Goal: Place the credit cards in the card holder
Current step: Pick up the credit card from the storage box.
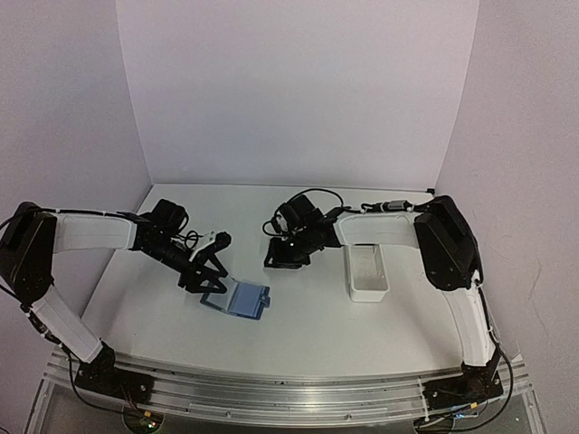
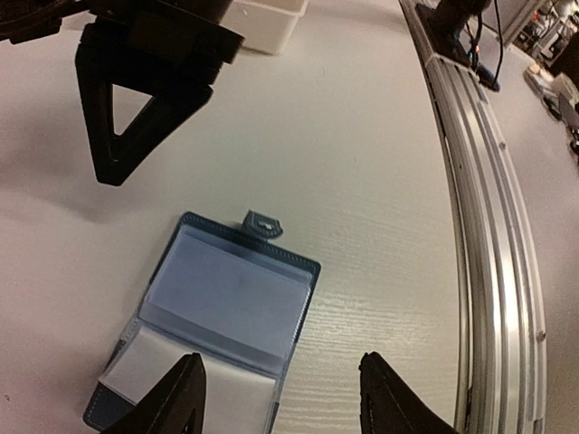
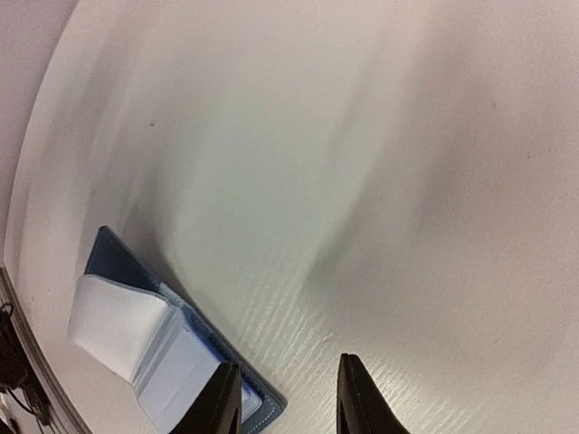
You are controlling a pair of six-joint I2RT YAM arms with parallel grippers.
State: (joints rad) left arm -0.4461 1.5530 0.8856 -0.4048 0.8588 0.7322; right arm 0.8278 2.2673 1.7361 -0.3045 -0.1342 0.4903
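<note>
Because the small blue folding card holder [image 2: 231, 294] lies spread open on the white wood-grain table [image 2: 362, 136], with its pale clear-sleeved inside facing up and its snap tab pointing away from the left arm, its pockets are exposed for loading. The left gripper [image 2: 280, 362] hangs well above the holder's near half with its black fingers spread wide. One finger is over the pale page and the other over bare table just beside the holder's edge. It pinches nothing. I judge it is on its way to pin the holder flat, though it does not touch it yet.

The right gripper [image 3: 288, 362] stands nearer the middle of the table, its jaws parted with only tabletop between them. In its wrist view a corner of the holder reaches one of its fingers.

A pale sheet [image 2: 145, 371] in the holder's near half may be a credit card or a sleeve; no loose one shows. The long white plastic tray [image 1: 366, 287] sits well to the right.
</note>
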